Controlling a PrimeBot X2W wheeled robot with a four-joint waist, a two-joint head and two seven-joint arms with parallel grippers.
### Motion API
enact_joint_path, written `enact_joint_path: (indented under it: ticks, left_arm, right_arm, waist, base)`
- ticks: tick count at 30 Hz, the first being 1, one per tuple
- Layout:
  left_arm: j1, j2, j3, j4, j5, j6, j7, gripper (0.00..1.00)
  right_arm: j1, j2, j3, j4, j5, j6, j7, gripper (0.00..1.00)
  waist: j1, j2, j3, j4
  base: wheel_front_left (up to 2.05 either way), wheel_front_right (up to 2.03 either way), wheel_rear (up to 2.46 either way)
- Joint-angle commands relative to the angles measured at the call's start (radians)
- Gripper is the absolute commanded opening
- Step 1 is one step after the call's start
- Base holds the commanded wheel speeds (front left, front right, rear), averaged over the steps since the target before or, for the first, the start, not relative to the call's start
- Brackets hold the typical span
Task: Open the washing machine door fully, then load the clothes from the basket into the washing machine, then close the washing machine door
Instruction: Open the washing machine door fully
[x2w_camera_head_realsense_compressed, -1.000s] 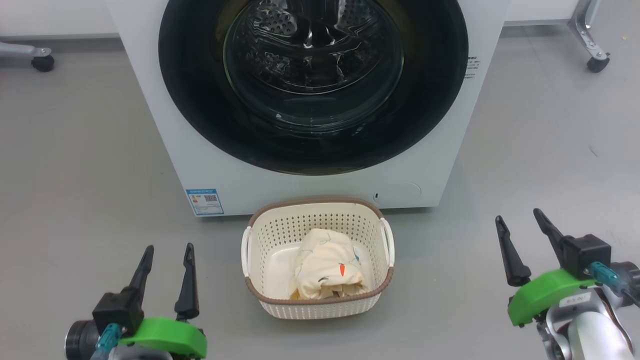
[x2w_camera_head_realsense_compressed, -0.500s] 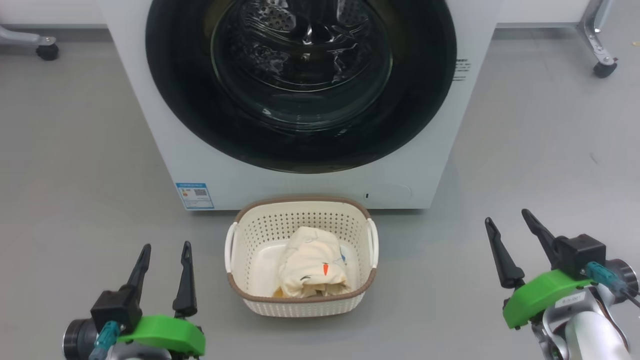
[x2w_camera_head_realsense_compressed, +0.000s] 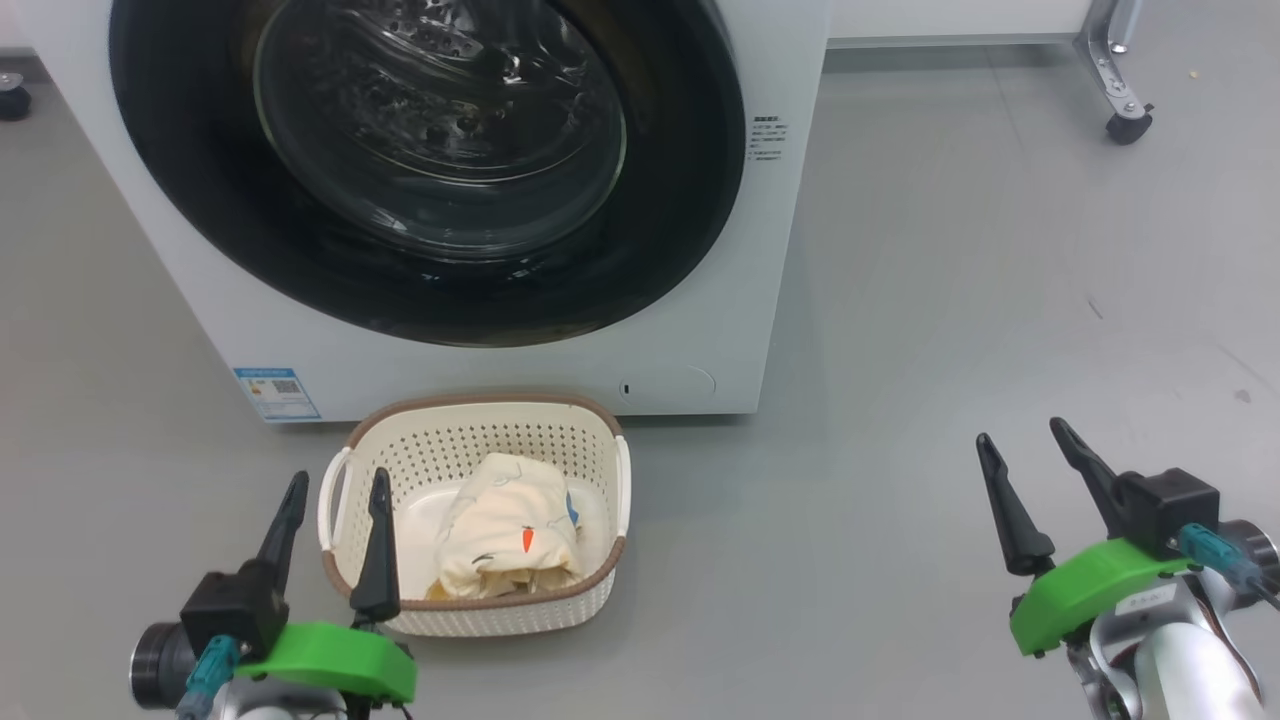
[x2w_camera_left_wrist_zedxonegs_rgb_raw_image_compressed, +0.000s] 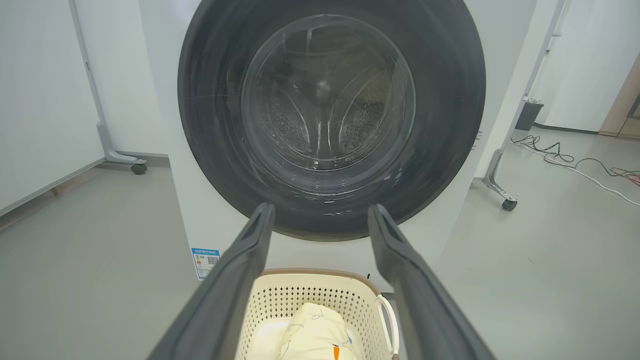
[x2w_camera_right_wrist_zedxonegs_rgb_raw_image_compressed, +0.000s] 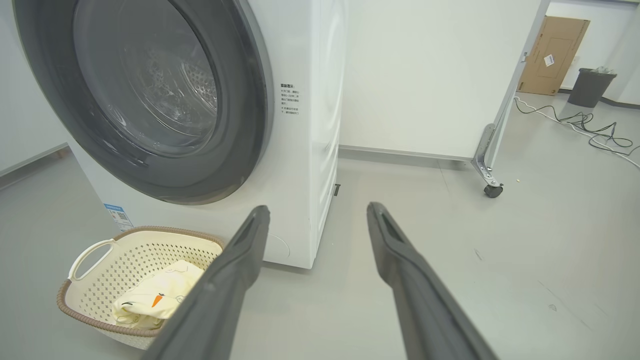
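faces the washing machine (x2w_camera_head_realsense_compressed: 770, 250) with the washing machine door (x2w_camera_head_realsense_compressed: 680, 200) slightly ajar; risks skidding off its glossy rim, or knocking the basket (x2w_camera_head_realsense_compressed: 480, 405) just in front. sees the clothes (x2w_camera_head_realsense_compressed: 510, 530) bundled inside that basket, just beside the left gripper (x2w_camera_head_realsense_compressed: 339, 477), well apart from the right gripper (x2w_camera_head_realsense_compressed: 1020, 432). shows both pairs of jaws wide, holding nothing.

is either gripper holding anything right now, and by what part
Nothing is held. The left gripper and the right gripper are both open and empty; the clothes lie in the basket.
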Motion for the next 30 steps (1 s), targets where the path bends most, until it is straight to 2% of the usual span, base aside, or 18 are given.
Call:
enact_joint_path:
  ticks: [1,10,30]
  left_arm:
    - [-0.041,0.01,0.026,-0.038,-0.003,-0.004,-0.014,1.0]
    - [-0.037,0.01,0.027,-0.038,0.005,-0.005,-0.014,1.0]
    - [-0.048,0.007,0.029,-0.041,0.011,0.001,-0.014,1.0]
  right_arm:
    - [-0.06,-0.015,0.018,-0.03,0.002,-0.001,-0.01,1.0]
    - [-0.064,-0.014,0.014,-0.031,0.004,-0.001,-0.011,1.0]
    - [-0.072,-0.014,0.009,-0.038,0.004,-0.001,-0.015,1.0]
  waist:
    - [0.0,-0.0001,0.0,-0.001]
    - [0.0,-0.0001,0.004,-0.004]
    - [0.0,-0.0001,0.034,-0.007]
  base:
    - [0.88,0.88,-1.76]
    - [0.49,0.49,-0.97]
    - [0.01,0.01,-0.01]
